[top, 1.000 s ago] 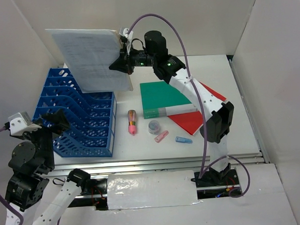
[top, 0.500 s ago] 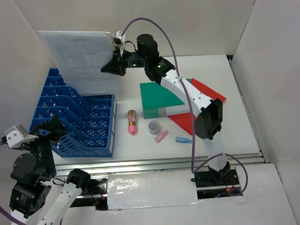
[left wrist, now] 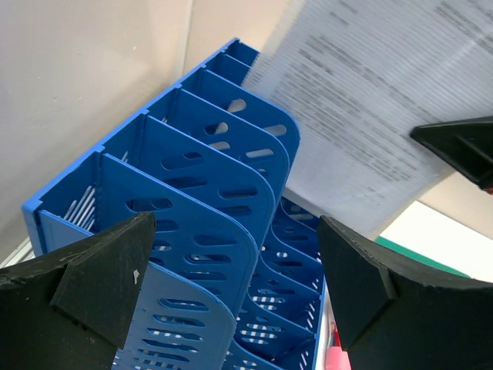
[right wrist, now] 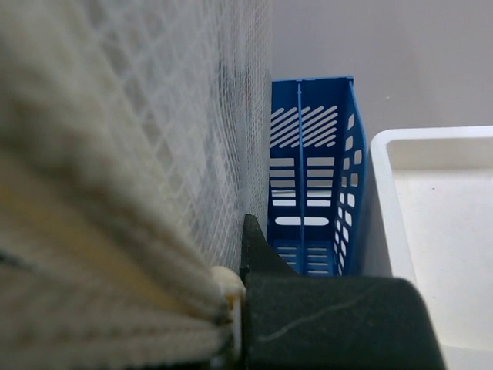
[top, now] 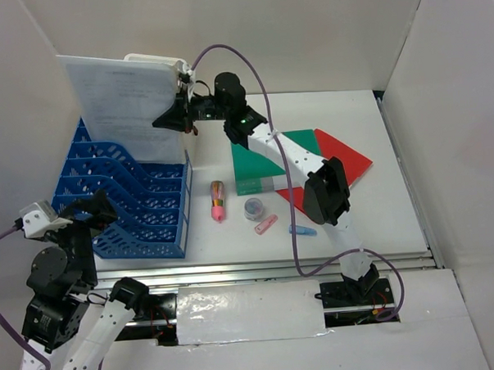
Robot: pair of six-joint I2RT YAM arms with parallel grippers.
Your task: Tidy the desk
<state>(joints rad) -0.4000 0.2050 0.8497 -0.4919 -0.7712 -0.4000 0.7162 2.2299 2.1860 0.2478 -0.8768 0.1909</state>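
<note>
top external view: the right tool (top: pixel 181 116) is clamped on the edge of a white printed paper sheaf in a clear sleeve (top: pixel 120 96), holding it upright over the rear of the blue perforated plastic file rack (top: pixel 129 202). whether its lower edge sits inside a slot i cannot tell. the left tool (top: pixel 78 215) hangs by the rack's front left corner, its fingers spread wide with nothing between them. the large flat white tabletop (top: pixel 383 195), with a silver rail along its front edge, lies beneath both arms. it carries the rack on its left, and a green hardcover book (top: pixel 258 156) overlapping a flat red folder (top: pixel 340 158) at centre.
</note>
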